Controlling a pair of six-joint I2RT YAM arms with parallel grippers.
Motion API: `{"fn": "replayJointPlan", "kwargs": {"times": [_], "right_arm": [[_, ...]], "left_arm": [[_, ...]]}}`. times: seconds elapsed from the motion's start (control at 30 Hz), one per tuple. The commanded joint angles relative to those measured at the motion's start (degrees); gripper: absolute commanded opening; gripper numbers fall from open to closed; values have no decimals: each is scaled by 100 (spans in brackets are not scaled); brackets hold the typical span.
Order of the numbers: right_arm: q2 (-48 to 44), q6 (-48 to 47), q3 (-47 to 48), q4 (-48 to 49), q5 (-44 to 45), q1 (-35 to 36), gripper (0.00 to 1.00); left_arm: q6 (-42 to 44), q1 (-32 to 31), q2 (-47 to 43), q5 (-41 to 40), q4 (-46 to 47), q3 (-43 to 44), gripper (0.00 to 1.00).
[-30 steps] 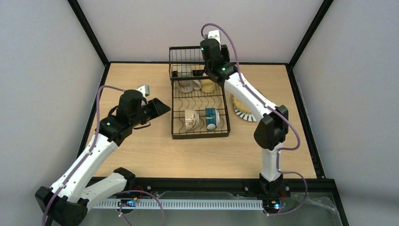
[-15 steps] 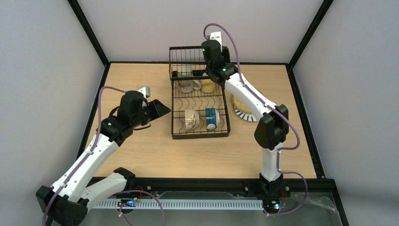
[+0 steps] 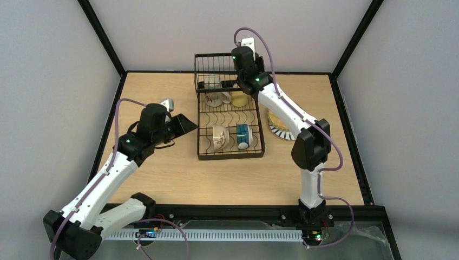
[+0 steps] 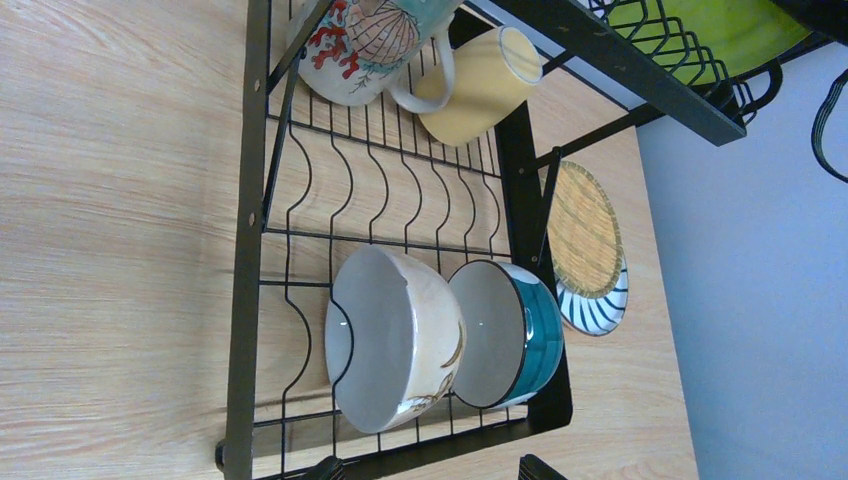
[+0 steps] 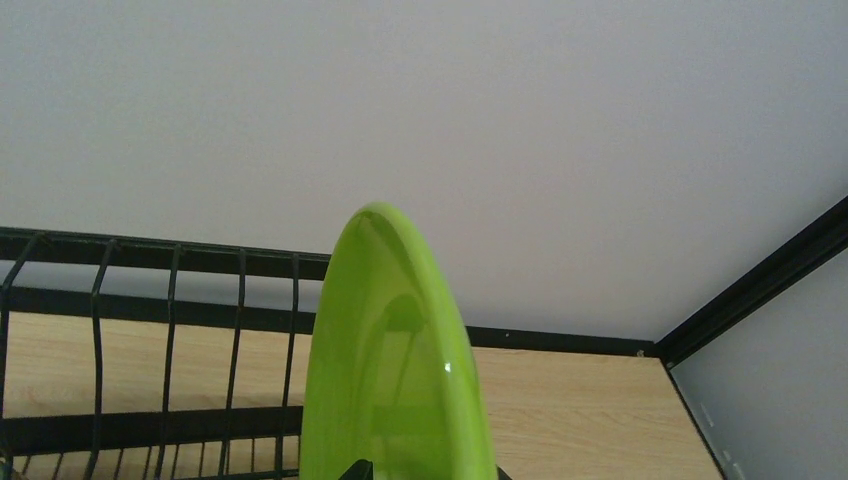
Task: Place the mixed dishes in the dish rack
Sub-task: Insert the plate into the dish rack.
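Observation:
The black wire dish rack (image 3: 203,155) stands mid-table. My right gripper (image 3: 244,64) is over its raised basket section at the far end, opening at the edge of the lime green plate (image 5: 400,370), which stands upright; the plate also shows in the left wrist view (image 4: 720,30). The cream bowl (image 4: 400,335) and blue bowl (image 4: 510,335) lie side by side in the near rack section. The printed white mug (image 4: 365,45) and pale yellow mug (image 4: 480,85) lie further in. My left gripper (image 3: 187,124) is open and empty, just left of the rack.
The tan plate (image 3: 277,119) lies on the striped-rim plate (image 3: 281,131) on the table, right of the rack. Black frame posts and grey walls enclose the wooden table (image 3: 162,173).
The left arm has stayed in about the same place. The right gripper has stayed over the raised basket with the lime plate in it.

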Motion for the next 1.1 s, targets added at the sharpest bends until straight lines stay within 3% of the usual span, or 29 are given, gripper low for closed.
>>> {"fn": "replayJointPlan", "kwargs": {"times": [0.0,0.23,1.07], "right_arm": [[51,59,156,-111,-18,-14,58],[-37,10,186,-88,56,-14,67],[-416,65,192,-263,104,237,68]], "left_arm": [[-61,30,42,31,162,-97,99],[-108,30,42,58,216,-133,99],[-217,29,-250,111,226,-290,99]]}}
